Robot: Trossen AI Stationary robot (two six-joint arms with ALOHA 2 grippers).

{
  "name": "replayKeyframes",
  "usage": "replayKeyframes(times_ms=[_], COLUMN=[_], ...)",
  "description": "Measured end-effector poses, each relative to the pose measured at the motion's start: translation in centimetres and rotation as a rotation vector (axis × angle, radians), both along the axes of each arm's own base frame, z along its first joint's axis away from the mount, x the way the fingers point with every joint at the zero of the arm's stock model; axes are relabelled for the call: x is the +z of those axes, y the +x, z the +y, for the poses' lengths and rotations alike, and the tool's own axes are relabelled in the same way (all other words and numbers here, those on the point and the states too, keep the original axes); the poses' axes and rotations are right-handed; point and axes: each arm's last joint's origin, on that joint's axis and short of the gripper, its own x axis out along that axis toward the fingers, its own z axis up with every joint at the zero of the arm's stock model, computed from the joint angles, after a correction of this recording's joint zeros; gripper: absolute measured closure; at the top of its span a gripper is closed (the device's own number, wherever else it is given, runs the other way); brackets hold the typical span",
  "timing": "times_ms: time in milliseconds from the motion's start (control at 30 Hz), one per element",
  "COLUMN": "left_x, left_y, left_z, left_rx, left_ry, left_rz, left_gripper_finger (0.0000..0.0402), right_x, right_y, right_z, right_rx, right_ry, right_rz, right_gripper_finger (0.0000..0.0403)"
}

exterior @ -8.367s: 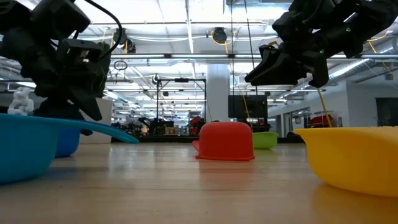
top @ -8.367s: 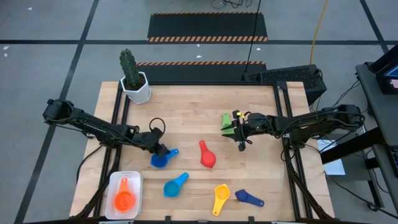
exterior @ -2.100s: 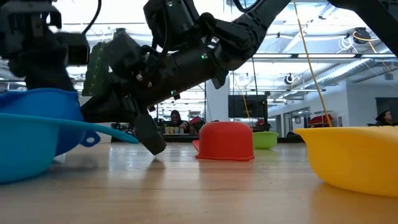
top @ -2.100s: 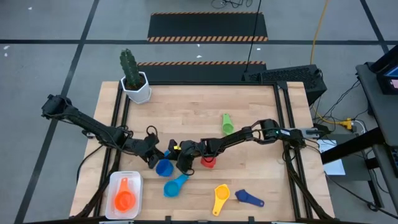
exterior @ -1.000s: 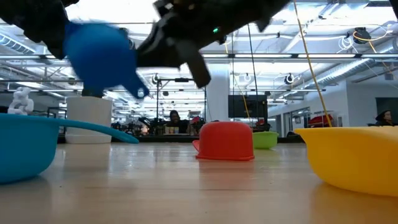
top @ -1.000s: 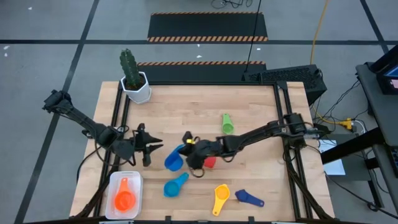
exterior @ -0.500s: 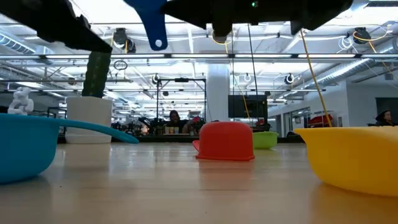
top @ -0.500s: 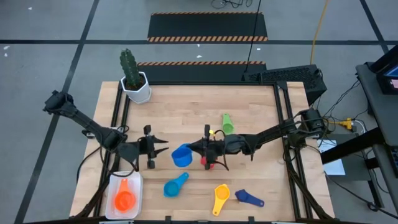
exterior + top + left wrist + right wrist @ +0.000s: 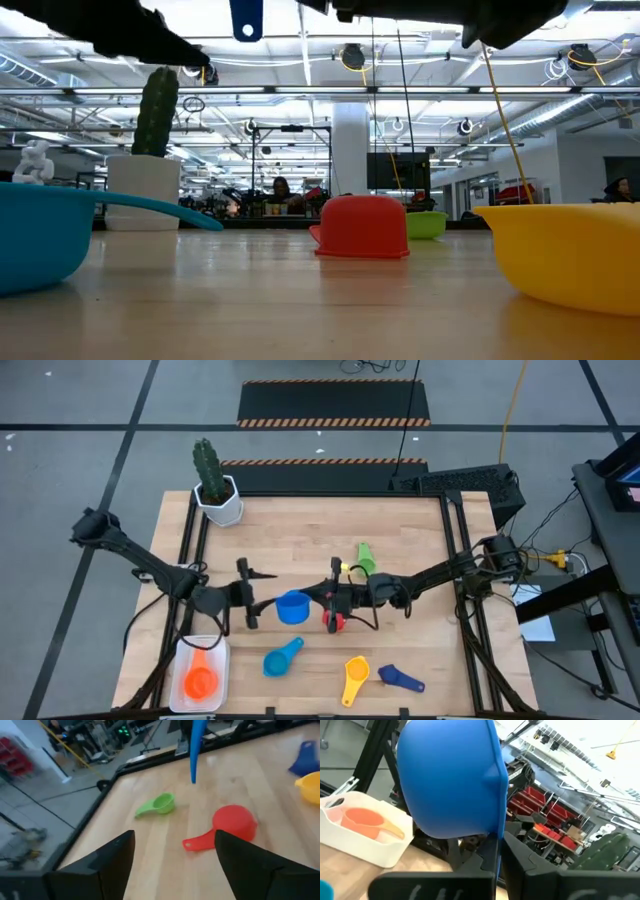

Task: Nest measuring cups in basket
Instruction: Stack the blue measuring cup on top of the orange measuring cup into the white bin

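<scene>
My right gripper (image 9: 328,598) is shut on the blue measuring cup (image 9: 291,607), which it holds in the air over the table's middle. My left gripper (image 9: 258,596) is open, just left of that cup, touching nothing; its own view shows its spread fingers (image 9: 175,845). The red cup (image 9: 333,622) lies mouth down below the right gripper. On the wood lie the green cup (image 9: 365,557), a light blue cup (image 9: 282,657), the yellow cup (image 9: 354,678) and the dark blue cup (image 9: 400,679). The white basket (image 9: 213,647) at the near left corner holds the orange cup (image 9: 200,678). My right gripper pinches the blue cup's handle (image 9: 495,847) between its two fingers, coming level from the table's right. The bowl (image 9: 452,780) sticks out past the fingertips toward the left gripper. The cup is lifted clear, and the holed end of its handle (image 9: 246,18) points down.
A white hexagonal cactus pot (image 9: 217,500) stands at the far left corner. Black rails run along the table's left and right edges. Bare wood lies between the basket and the light blue cup, and along the far half.
My right gripper has lifted the blue cup higher, out of the top of the low view, and carried it slightly toward the table's right. The cup's bowl has stayed on the side toward the left gripper. My left gripper has moved a little to the right toward the cup, staying open.
</scene>
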Motion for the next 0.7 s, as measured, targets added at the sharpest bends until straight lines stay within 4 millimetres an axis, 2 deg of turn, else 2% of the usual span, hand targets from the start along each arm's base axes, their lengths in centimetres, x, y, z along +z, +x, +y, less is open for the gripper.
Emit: replayKeyframes(times_ms=[133,233,333,467,600,700], left_x=[1.3,2.4,3.1,4.1,4.9,5.0], left_y=[-1.1,-2.4,-4.0,-5.8,-6.9,-7.1], left_z=[0.7,1.8,2.8,3.6,3.8,3.8], left_rx=[-0.056,-0.024,0.022,0.062,0.013,0.009], left_ry=[-0.204,-0.386,-0.526,-0.797,-1.075,-1.198], left_rz=[-0.046,-0.102,-0.125,-0.205,-0.242,-0.230], left_gripper_finger=[0.0157,0.0181,0.0203,0.0222,0.0226,0.0226], right_x=[0.1,0.2,0.1,-0.3,-0.7,-0.7], right_y=[-0.2,-0.3,0.5,2.2,3.7,4.7], right_z=[0.9,1.6,2.1,2.8,3.2,3.3], right_rx=[0.017,0.023,0.015,-0.004,-0.029,-0.053], right_ry=[-0.043,-0.104,-0.204,-0.392,-0.574,-0.694], right_rz=[-0.013,-0.018,-0.004,0.019,0.016,0.001], right_gripper_finger=[0.0403,0.0403,0.0403,0.0403,0.0403,0.0403])
